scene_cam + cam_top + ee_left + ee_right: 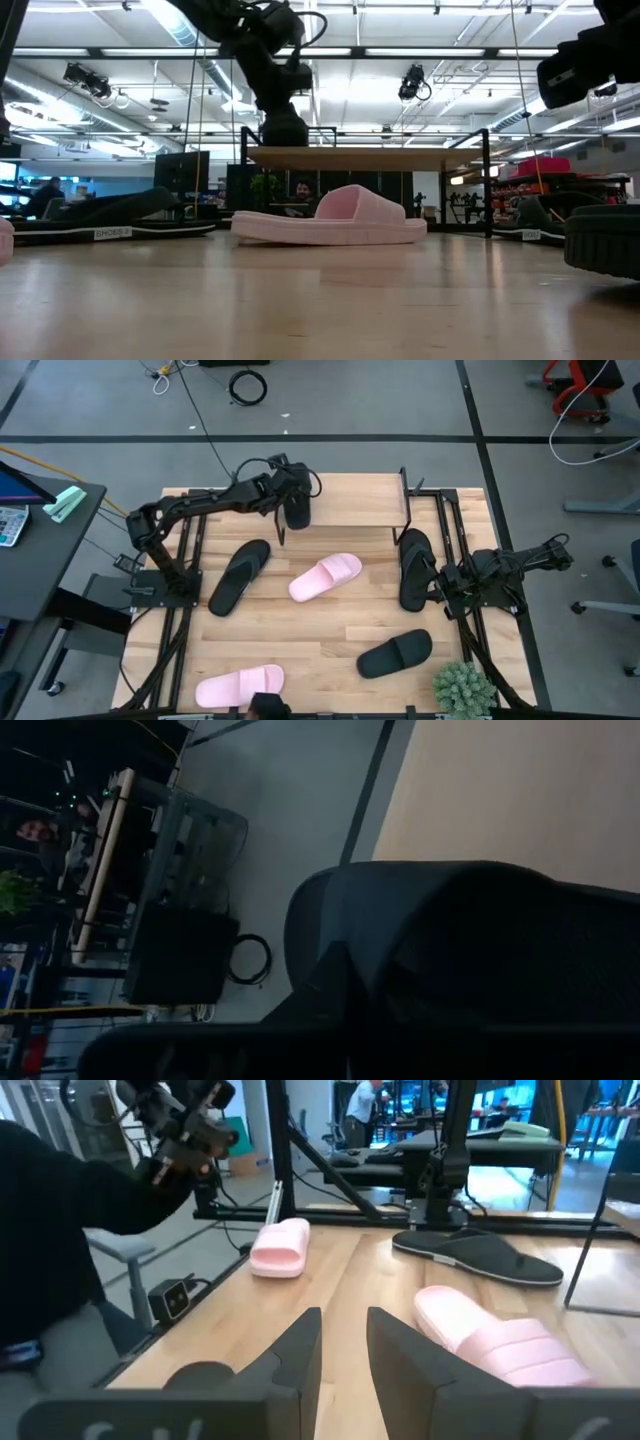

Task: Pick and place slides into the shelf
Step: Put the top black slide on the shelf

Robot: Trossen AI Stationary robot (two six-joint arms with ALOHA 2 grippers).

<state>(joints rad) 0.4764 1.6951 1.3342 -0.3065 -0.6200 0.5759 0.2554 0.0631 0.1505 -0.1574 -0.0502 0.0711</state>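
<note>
My left gripper point(290, 495) reaches to the left end of the shelf point(355, 500) and is shut on a black slide point(298, 512). In the low view the slide point(285, 128) stands steeply, its lower end at the shelf's top board point(380, 157). My right gripper point(437, 582) waits at the table's right, its fingers a little apart and empty point(345, 1330), beside another black slide point(413, 565). A pink slide point(325, 577) lies flat mid-table, with a black one point(240, 575) to its left. A black slide point(395, 653) and a pink slide point(240, 685) lie near the front edge. My left gripper holds the black slide point(470, 940) from above, over the shelf's left end. The slide takes up the lower part of the dark wrist view and only a fingertip shows against it, so I cannot tell which part they are on. The slide hangs steeply below the gripper, its lower end point(285, 142) at the top board.
A small potted plant point(463, 690) stands at the near right corner. The shelf's black frame posts point(405, 495) rise at its right end. Bare tabletop point(330, 625) lies between the loose slides. People show in the room behind point(300, 190).
</note>
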